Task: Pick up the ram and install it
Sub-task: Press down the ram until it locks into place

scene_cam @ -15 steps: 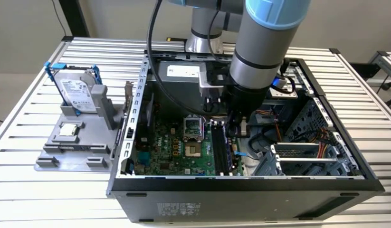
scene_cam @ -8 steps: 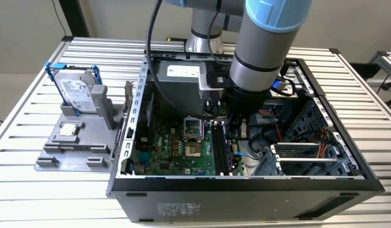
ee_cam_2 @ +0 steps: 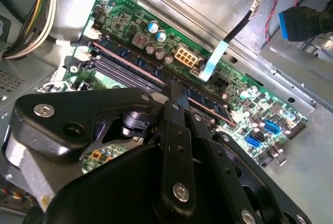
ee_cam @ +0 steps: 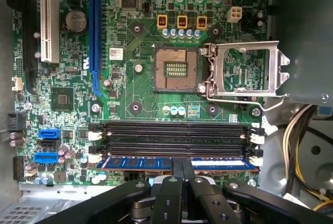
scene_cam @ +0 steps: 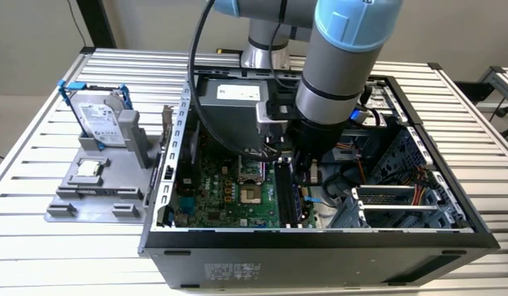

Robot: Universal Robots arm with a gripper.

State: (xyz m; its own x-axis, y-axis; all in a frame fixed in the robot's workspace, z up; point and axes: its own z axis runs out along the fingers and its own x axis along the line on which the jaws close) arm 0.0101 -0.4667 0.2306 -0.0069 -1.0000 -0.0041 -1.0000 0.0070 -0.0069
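Inside the open computer case [scene_cam: 315, 237], the gripper [ee_cam: 181, 165] reaches down over the motherboard [ee_cam: 140, 73], its fingers [ee_cam: 188, 168] pressed together on the top edge of the ram [ee_cam: 218, 163]. That blue stick sits in the memory slot nearest the claw, at six o'clock of the empty processor socket [ee_cam: 176, 67] in the first wrist view.

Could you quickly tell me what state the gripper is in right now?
Gripper: shut on the ram, which sits at the motherboard's memory slots.
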